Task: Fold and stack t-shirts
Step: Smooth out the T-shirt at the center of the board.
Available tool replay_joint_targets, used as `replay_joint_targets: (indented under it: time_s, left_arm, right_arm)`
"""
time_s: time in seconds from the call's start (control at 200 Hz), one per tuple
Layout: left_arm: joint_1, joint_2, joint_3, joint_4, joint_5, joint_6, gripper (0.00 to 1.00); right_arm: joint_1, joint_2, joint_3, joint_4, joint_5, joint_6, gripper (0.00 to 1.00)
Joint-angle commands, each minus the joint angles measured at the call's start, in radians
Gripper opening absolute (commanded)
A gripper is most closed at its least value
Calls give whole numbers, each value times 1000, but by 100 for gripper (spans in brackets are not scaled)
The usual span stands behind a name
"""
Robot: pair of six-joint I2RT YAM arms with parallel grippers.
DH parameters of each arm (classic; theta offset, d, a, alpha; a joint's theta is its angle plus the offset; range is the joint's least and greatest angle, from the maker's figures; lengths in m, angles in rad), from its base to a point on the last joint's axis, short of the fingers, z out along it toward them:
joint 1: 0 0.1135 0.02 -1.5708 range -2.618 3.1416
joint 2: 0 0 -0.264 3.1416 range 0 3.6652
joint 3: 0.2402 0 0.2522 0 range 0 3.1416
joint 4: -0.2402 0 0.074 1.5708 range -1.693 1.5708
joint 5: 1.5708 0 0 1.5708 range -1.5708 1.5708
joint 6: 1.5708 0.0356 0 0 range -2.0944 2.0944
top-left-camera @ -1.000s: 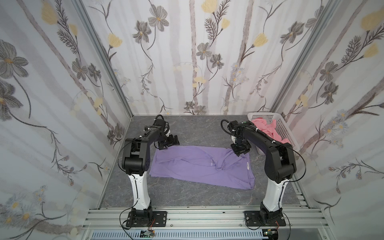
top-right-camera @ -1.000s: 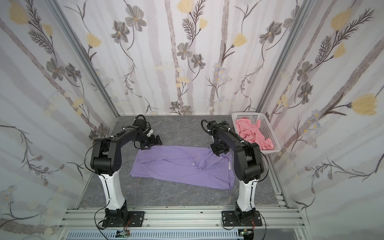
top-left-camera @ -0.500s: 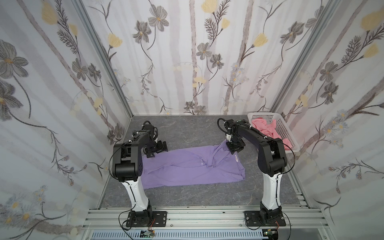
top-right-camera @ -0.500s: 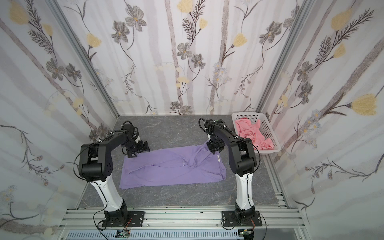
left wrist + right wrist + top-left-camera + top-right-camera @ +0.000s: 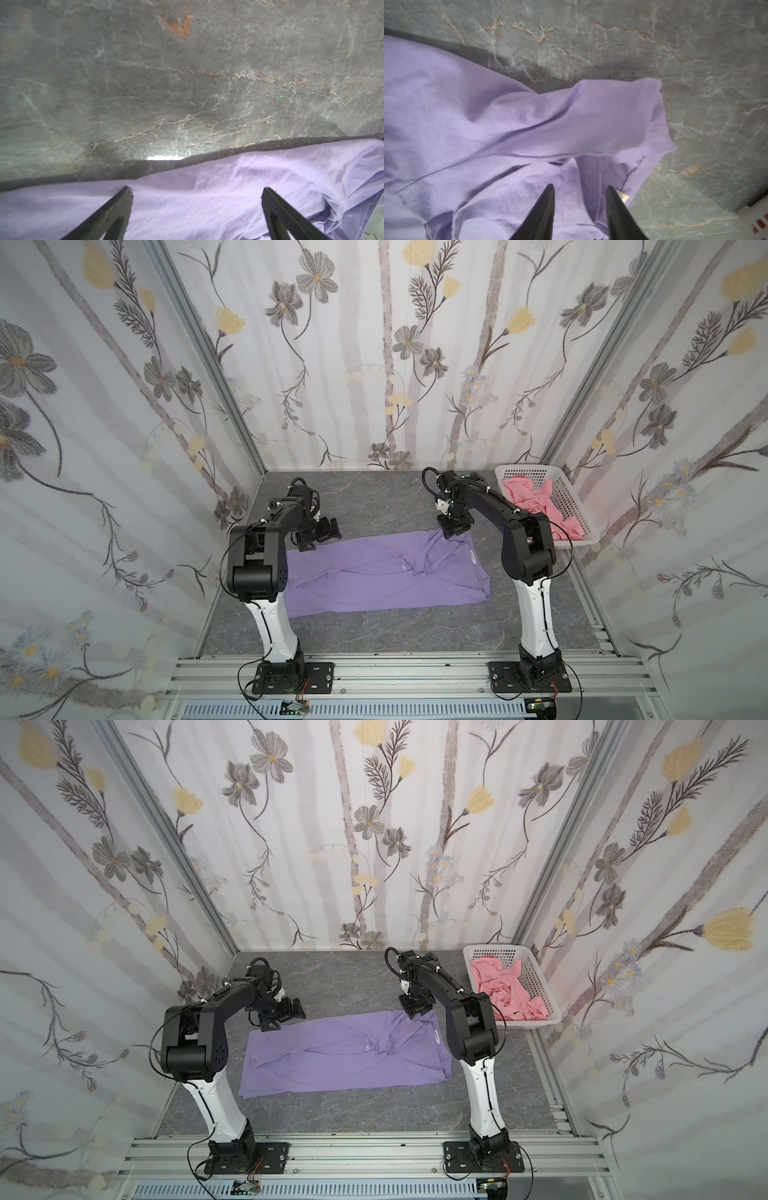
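The lavender t-shirt [image 5: 386, 572] now lies as a long band across the middle of the grey worktop [image 5: 374, 497], between the two arms. A second earlier it sat skewed, with its near right corner trailing toward the front. It has since been drawn leftward and squared up, and it has barely shifted over the last half second, so the spreading looks finished. The left pincer [image 5: 321, 536] has swung outward and hovers at the far left corner, fingers spread as wide as they go and holding nothing; its wrist view shows only flat cloth below the tips [image 5: 196, 190]. The right pincer [image 5: 453, 531] stands part-closed at the far right corner. Its fingers [image 5: 546, 207] stand apart over the cloth, and in both top views the cloth lies below it, so I judge it holds nothing. Creases remain mid-shirt. No fold is made yet, and the salmon-pink garment [image 5: 536, 502] lies crumpled in the white basket [image 5: 528, 467], so the task is at an early stage.
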Motion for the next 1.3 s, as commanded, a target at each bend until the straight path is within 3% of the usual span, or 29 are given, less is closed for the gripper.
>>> replay_joint_targets:
  time_s: [0.0, 0.575, 0.634, 0.739, 0.999, 1.294]
  left_arm:
    - [0, 3, 9, -6, 6, 1, 100]
    - [-6, 17, 12, -8, 2, 1, 100]
    - [-7, 19, 11, -8, 1, 1, 100]
    - [-7, 19, 11, -9, 3, 1, 100]
    - [-6, 14, 11, -9, 1, 4, 100]
    - [-7, 17, 8, -3, 4, 4, 100]
  right_arm:
    - [15, 15, 6, -24, -26, -20, 40]
    - [30, 68, 26, -29, -20, -46, 39]
    - [30, 75, 34, -30, -26, -47, 31]
    - [30, 81, 44, -30, -32, -51, 0]
    - [30, -4, 20, -69, 7, -50, 0]
    - [30, -276, -179, -111, 86, -6, 0]
